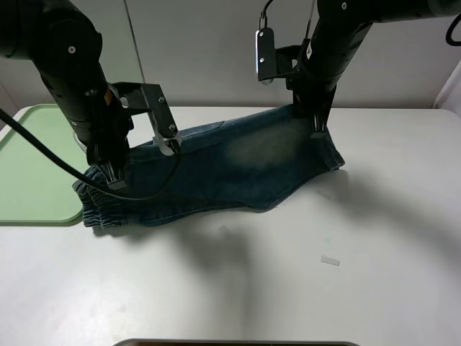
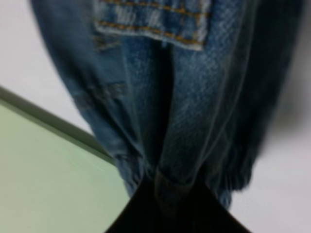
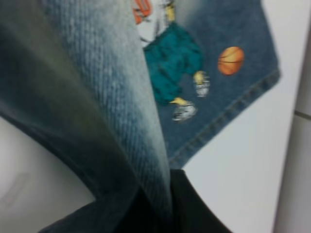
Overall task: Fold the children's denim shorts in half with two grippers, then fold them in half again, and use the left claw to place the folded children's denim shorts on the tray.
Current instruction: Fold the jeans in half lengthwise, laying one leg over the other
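The children's denim shorts (image 1: 238, 162) hang stretched between the two grippers, folded over with the lower edge resting on the white table. My left gripper (image 1: 115, 179) is shut on the gathered waistband end, close to the tray (image 1: 32, 166). My right gripper (image 1: 318, 131) is shut on the leg-hem end at the back right. In the left wrist view, denim (image 2: 194, 97) with a stitched pocket edge runs into the black fingers (image 2: 175, 208), and the tray (image 2: 43, 174) lies beside it. The right wrist view shows a denim fold (image 3: 97, 97) pinched in the fingers (image 3: 160, 208), with the cartoon patch (image 3: 170, 63) on the layer below.
The pale-green tray lies at the table's left edge with its corner under the waistband. A small white scrap (image 1: 330, 261) lies on the table in front of the shorts. A dark object edge (image 1: 238, 343) shows at the near edge of the table.
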